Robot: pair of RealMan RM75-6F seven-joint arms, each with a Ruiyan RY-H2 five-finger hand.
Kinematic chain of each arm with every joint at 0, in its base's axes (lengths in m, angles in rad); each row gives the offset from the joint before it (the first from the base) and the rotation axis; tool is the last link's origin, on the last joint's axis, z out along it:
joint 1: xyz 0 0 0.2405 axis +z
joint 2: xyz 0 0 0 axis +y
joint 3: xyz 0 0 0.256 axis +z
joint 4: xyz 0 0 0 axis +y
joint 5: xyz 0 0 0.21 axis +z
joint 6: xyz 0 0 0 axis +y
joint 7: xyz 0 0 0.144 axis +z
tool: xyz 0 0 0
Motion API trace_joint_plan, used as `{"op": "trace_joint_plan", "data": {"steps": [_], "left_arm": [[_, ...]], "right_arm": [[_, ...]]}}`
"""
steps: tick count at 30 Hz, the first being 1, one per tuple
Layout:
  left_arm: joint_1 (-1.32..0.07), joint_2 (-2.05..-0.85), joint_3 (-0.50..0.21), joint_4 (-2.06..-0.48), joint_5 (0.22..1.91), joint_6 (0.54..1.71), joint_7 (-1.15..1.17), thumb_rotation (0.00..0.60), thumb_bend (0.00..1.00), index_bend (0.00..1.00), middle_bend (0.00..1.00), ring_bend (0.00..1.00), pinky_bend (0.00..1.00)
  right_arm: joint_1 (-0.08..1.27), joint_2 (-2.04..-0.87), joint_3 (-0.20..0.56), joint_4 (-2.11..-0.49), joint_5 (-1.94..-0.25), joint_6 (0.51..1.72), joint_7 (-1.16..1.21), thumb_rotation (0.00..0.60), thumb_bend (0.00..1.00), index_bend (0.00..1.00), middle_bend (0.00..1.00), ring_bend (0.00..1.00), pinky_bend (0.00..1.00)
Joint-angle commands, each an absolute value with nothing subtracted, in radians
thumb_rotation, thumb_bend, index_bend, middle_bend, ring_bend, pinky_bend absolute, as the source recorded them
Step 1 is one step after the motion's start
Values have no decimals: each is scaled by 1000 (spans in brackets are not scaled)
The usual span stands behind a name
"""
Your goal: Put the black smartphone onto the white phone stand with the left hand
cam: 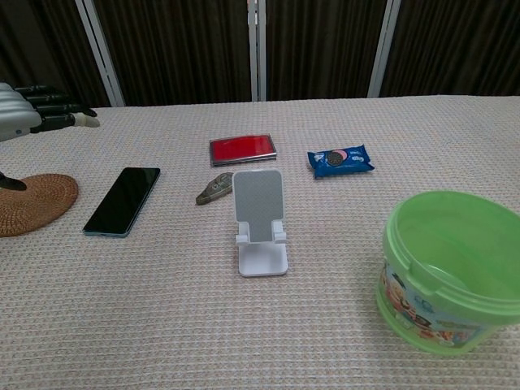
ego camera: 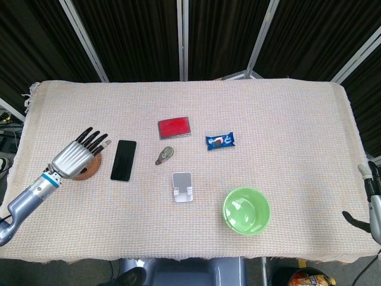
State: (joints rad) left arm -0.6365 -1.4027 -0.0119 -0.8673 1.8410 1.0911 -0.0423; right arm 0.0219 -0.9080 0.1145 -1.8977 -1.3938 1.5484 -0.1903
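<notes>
You are in the reach, the first step: your left hand [ego camera: 76, 157] hovers over the woven coaster [ego camera: 90, 167] near the left edge of the surface [ego camera: 286, 119], its fingers [ego camera: 95, 140] stretched out, apart and holding nothing. The black phone [ego camera: 123, 160] lies flat, screen up, just beside that coaster on the side toward the middle, with its long side running from the near edge toward the far edge; nothing touches it. The white stand [ego camera: 183, 186] sits further toward the middle and closer to the near edge, well apart from the phone, its back plate upright and tilted and its small lip facing you, as the chest view shows. The next move, as I judge it, calls for you to carry the hand on across the coaster until it is over the phone, then lower it and close thumb and fingers on the two long sides. A thin slab flat on woven cloth gives little to get under, so expect to tip one long side up first. Watch the small grey object [ego camera: 165, 155] between phone and stand, and the red case [ego camera: 174, 127] behind it, when you carry the phone across. Your right hand [ego camera: 370, 202] waits at the right edge, only partly visible, fingers apart and holding nothing.
</notes>
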Motion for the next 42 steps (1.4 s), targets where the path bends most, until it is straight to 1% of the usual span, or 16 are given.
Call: {"op": "trace_joint_plan", "data": {"steps": [1, 4, 9, 16, 26, 28, 30, 34, 37, 42], "left_arm": [[-718, -1531, 70, -654, 1939, 1087, -151, 600, 0, 0, 0, 0, 0], [-730, -1589, 99, -559, 1956, 1099, -185, 600, 0, 1, 0, 0, 0], [-742, -1667, 117, -450, 1963, 1138, -211, 600, 0, 6, 0, 0, 16], [-781, -1739, 161, -336, 1986, 1141, -214, 600, 0, 21, 0, 0, 21], [-809, -1774, 199, -285, 1985, 1115, -214, 600, 0, 58, 0, 0, 31], [-811, -1779, 205, -281, 1983, 1110, -214, 600, 0, 83, 0, 0, 38], [-812, -1784, 212, -277, 1982, 1105, -214, 600, 0, 130, 0, 10, 49], [-815, -1793, 222, -273, 1975, 1104, -216, 600, 0, 212, 12, 76, 85], [-817, -1797, 224, -273, 1969, 1105, -221, 600, 0, 241, 32, 97, 103], [-823, -1800, 220, -283, 1951, 1125, -241, 600, 0, 246, 33, 97, 103]], "right_arm": [[27, -914, 119, -1900, -1381, 1543, -205, 600, 0, 0, 0, 0, 0], [30, -918, 121, -1900, -1374, 1539, -215, 600, 0, 0, 0, 0, 0], [33, -921, 123, -1897, -1365, 1534, -220, 600, 0, 0, 0, 0, 0], [36, -921, 127, -1893, -1353, 1528, -216, 600, 0, 0, 0, 0, 0], [36, -917, 130, -1889, -1345, 1526, -207, 600, 0, 0, 0, 0, 0], [36, -917, 129, -1889, -1345, 1526, -205, 600, 0, 0, 0, 0, 0], [36, -916, 129, -1889, -1346, 1527, -204, 600, 0, 0, 0, 0, 0], [35, -916, 128, -1890, -1347, 1529, -204, 600, 0, 0, 0, 0, 0], [34, -916, 129, -1891, -1346, 1529, -203, 600, 0, 0, 0, 0, 0], [33, -914, 129, -1892, -1348, 1532, -201, 600, 0, 0, 0, 0, 0]]}}
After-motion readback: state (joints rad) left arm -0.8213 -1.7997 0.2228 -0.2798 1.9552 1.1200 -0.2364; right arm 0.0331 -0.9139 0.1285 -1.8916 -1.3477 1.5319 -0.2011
